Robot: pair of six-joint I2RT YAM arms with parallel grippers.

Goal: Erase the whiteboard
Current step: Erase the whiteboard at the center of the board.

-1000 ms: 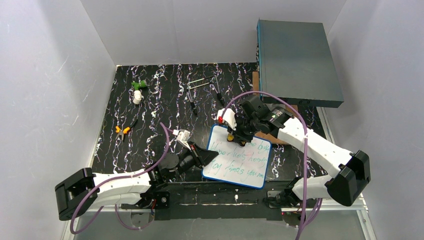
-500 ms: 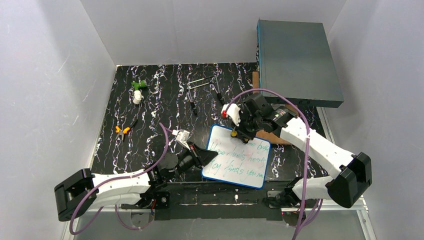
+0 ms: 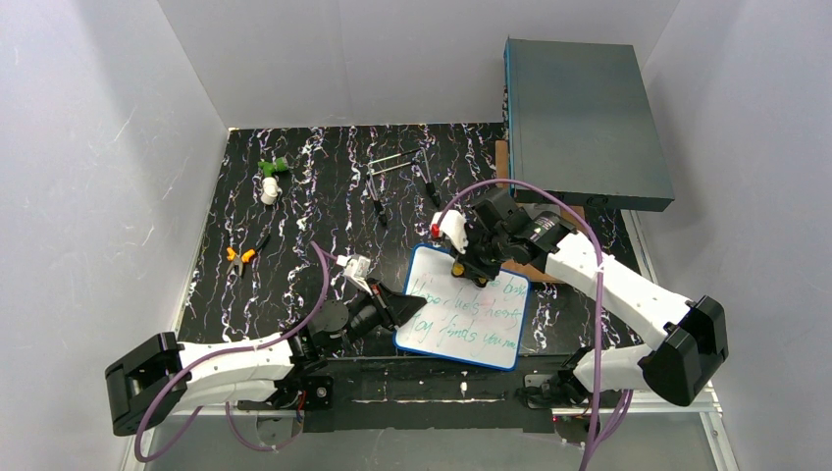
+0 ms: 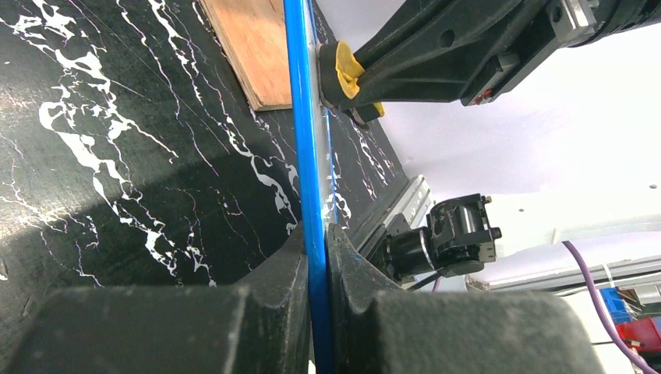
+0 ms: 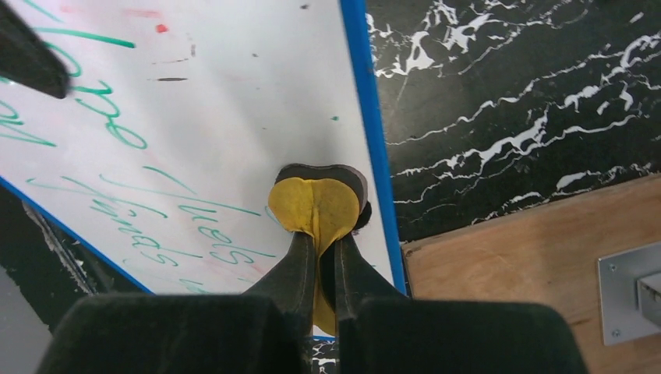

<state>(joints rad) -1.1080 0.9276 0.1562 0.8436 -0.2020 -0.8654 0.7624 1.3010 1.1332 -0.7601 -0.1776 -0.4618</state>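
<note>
left gripper (image 4: 316, 248) clamped on whiteboard (image 3: 461, 314) edge, right gripper (image 5: 318, 245) clamped on yellow eraser (image 5: 312, 204), eraser touching whiteboard

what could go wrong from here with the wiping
1. The left gripper pinches only the thin blue edge of the whiteboard, so wiping pressure could twist it loose.
2. The yellow pad in the right gripper sits close to the frame and could catch on it or run off.

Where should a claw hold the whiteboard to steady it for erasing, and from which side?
The thin blue frame on the left edge of the whiteboard, coming low from the left, as the left claw does: it fits between the jaws and leaves the writing free.
</note>
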